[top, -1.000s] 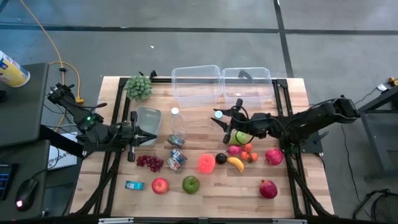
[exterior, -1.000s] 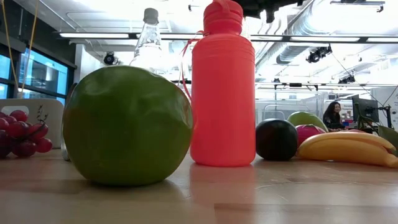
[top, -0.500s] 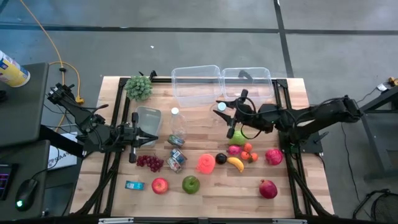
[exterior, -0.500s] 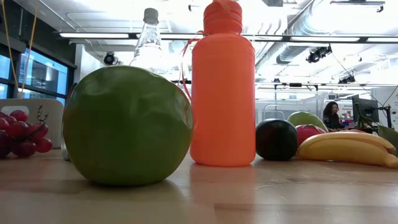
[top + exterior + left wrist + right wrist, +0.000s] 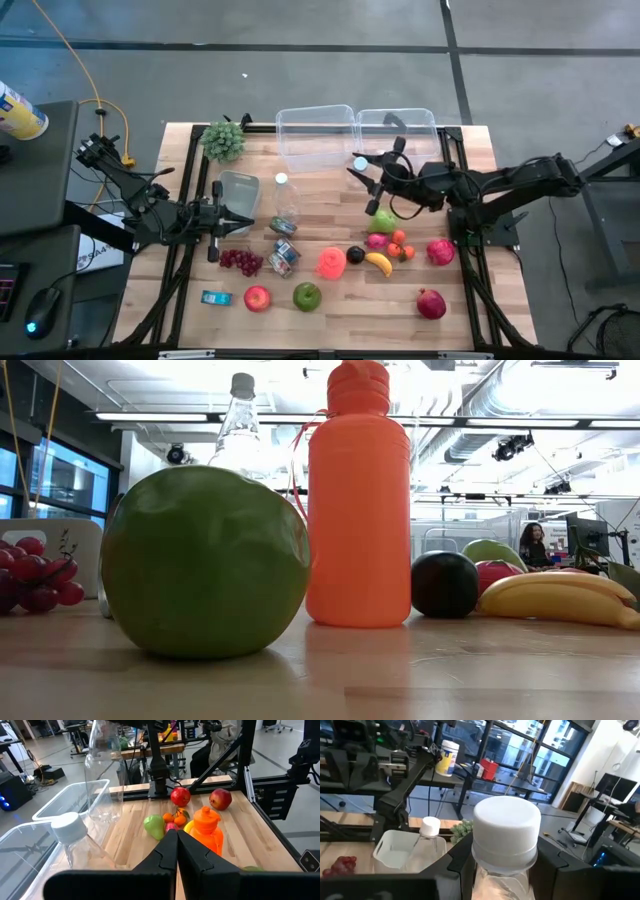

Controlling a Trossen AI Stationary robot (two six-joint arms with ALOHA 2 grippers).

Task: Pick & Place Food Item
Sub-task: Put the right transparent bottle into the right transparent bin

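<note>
My right gripper [image 5: 366, 170] is over the far middle of the table, shut on a clear plastic bottle with a white cap [image 5: 360, 163], which fills the right wrist view [image 5: 506, 827]. Just toward the near edge lie a green pear [image 5: 386, 219], a pink fruit, small oranges [image 5: 398, 243], a banana [image 5: 378, 262] and a dark plum [image 5: 445, 584]. My left gripper [image 5: 243, 224] waits shut at the table's left, by the grapes [image 5: 240, 261]; its fingers [image 5: 177, 840] are together. My right gripper pinches the clear bottle between its two fingers at the neck [image 5: 504, 857], just under the white cap. One dark finger [image 5: 462, 862] shows on each side of the neck. The fingers come level from the table's right side, across the bottle. The bottle stands upright in the hold.
Two clear bins [image 5: 316, 135] [image 5: 398, 135] sit at the far edge, just beyond the held bottle. A second clear bottle [image 5: 285, 200], a white tub [image 5: 238, 190], cans, an orange bottle [image 5: 331, 262], apples [image 5: 307, 295], pomegranates [image 5: 431, 303] and a green plant [image 5: 223, 140] crowd the table.
My right gripper has moved toward the far edge and the clear bins, staying shut on the white-capped bottle, which travelled with it away from the pear. A dark shape at the top of the low view has gone. The left arm kept still.
</note>
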